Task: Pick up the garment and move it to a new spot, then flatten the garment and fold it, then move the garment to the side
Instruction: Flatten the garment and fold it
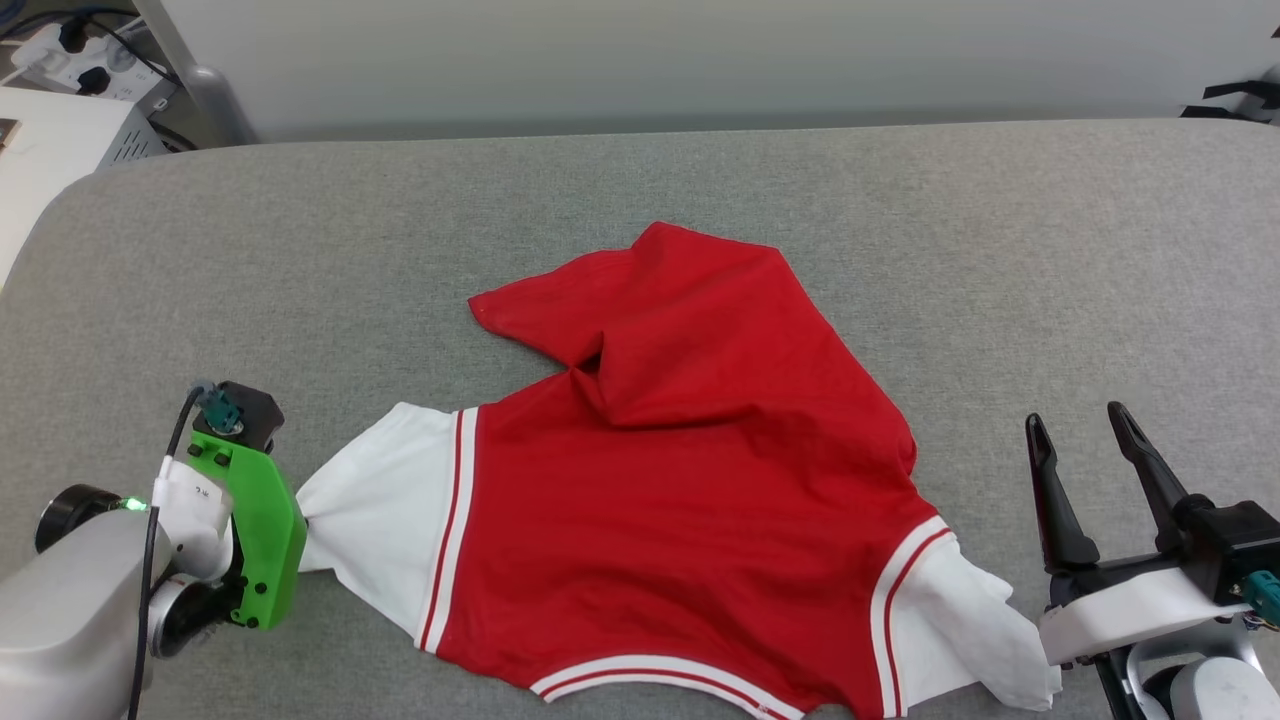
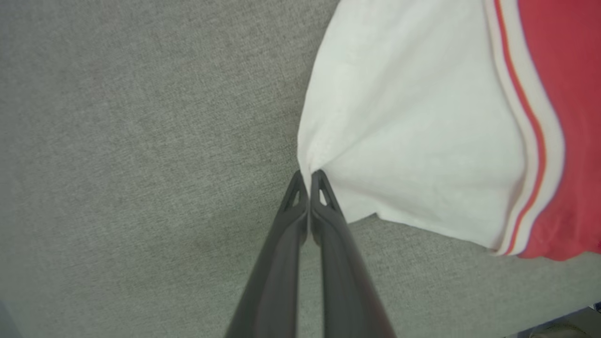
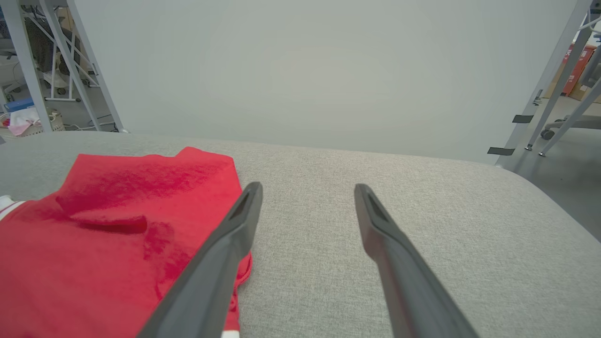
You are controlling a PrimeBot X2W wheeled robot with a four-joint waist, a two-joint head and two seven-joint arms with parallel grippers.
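The grey cloth-covered table (image 1: 700, 180) has rounded corners, and directly behind its far edge stands a plain pale wall panel (image 3: 305, 70) in soft, even light. Past the table's far left corner I see a white power strip (image 1: 40, 48) with black plugs and a white cabinet (image 1: 55, 150). Past its far right corner, slanted grey metal legs (image 3: 556, 80) with pieces of black tape stand on a grey floor (image 3: 568, 178).

My left pincer (image 2: 307, 178) has two long dark-grey fingers (image 2: 281, 263) with triangular cut-outs at the tips. Behind it sit a bright green bracket (image 1: 260, 520) with black screws, a black cable (image 1: 146, 590) and a silver forearm (image 1: 50, 620). Behind my right pincer (image 1: 1075, 418) wraps a white band (image 1: 1130, 600).
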